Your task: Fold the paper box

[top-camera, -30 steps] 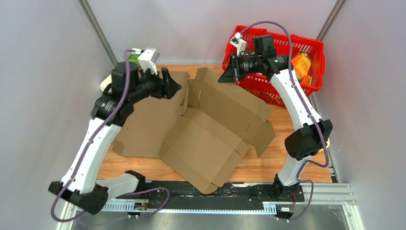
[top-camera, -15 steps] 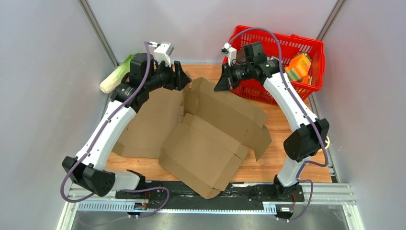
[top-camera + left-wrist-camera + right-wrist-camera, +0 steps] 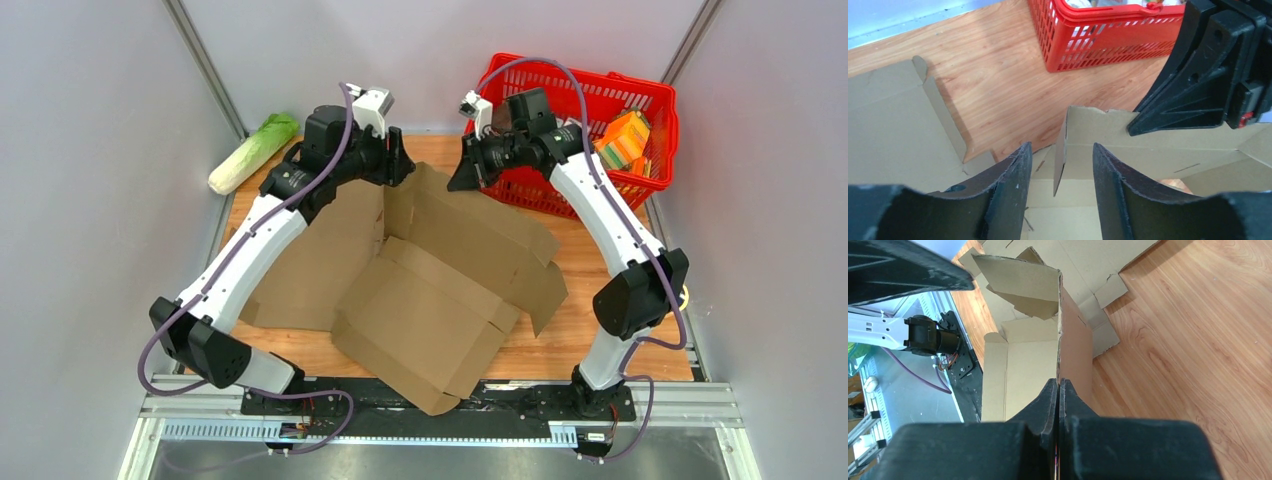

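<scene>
Red basket and cabbage sit well apart on table.

We are seeing bright, even light across all 3 sharp views; the paper box is casting soft-edged shadows.

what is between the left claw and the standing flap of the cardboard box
Nothing visible. The open left claw faces the upright flap of the flat brown cardboard box, whose edge lines up with the gap between its fingers, only air between. The right claw, shut on the adjoining raised wall, sits off to one side.
</scene>
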### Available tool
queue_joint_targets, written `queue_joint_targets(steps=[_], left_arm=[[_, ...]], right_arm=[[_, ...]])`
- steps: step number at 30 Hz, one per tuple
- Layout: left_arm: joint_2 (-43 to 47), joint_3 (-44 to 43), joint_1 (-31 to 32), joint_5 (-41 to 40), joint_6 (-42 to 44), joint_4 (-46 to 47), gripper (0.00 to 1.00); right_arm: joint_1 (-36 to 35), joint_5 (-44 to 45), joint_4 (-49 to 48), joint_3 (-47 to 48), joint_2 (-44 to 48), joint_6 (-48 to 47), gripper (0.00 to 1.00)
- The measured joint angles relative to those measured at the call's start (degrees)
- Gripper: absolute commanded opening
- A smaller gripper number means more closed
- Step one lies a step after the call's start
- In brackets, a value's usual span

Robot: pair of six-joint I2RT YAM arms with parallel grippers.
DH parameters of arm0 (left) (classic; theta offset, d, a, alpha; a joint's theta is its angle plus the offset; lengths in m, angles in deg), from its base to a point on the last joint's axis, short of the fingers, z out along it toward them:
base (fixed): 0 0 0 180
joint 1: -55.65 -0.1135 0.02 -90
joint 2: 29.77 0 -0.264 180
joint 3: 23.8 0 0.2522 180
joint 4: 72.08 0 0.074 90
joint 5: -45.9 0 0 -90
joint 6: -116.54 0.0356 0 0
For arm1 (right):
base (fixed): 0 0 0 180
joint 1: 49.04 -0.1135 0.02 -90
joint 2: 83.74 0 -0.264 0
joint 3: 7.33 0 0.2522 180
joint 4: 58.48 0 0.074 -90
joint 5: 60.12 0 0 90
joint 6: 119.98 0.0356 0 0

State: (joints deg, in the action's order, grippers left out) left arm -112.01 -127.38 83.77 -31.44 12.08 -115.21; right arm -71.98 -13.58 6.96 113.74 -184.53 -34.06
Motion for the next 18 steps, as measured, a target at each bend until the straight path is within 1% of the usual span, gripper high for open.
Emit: queue_joint_targets(steps=[2, 8, 9, 10, 11, 12, 13, 15, 18], left_arm=[[-0.4, -0.1, 0.5, -1.3, 0.6, -0.1, 0.48], [-1.4, -0.1, 1.5, -4.4, 2.6, -1.2, 0.47], [-1.4, -0.1, 1.6, -4.8, 3.0, -1.5, 0.45], [-1.4, -0.1, 1.6, -5.2, 3.3, -1.7, 0.25], [-1.5, -0.1, 1.6, -5.5, 3.6, -1.9, 0.15], [-1.5, -0.2, 1.6, -5.6, 3.8, -2.0, 0.06], [-1.6, -0.3, 1.6, -5.4, 4.5, -2.4, 0.00], [-2.0, -1.1, 1.9, -4.1, 5.2, -3.1, 0.00], [-2.3, -1.5, 2.6, -3.5, 6.1, -3.4, 0.00]], right_arm=[[-0.4, 0.2, 0.0, 0.0, 0.0, -0.3, 0.00], [-1.7, 1.6, 0.5, 1.7, 0.0, -1.0, 0.00], [-1.8, 1.7, 0.5, 2.0, 0.0, -1.2, 0.00], [-2.0, 1.9, 0.6, 2.2, 0.0, -1.4, 0.00], [-2.2, 2.0, 0.7, 2.3, 0.0, -1.6, 0.01], [-2.3, 2.2, 0.9, 2.5, 0.0, -1.7, 0.05], [-2.4, 2.4, 1.0, 2.6, 0.0, -1.8, 0.10], [-2.7, 3.3, 0.9, 2.6, 0.0, -1.9, 0.27], [-2.9, 4.9, 1.0, 2.6, 0.0, -1.9, 0.39]])
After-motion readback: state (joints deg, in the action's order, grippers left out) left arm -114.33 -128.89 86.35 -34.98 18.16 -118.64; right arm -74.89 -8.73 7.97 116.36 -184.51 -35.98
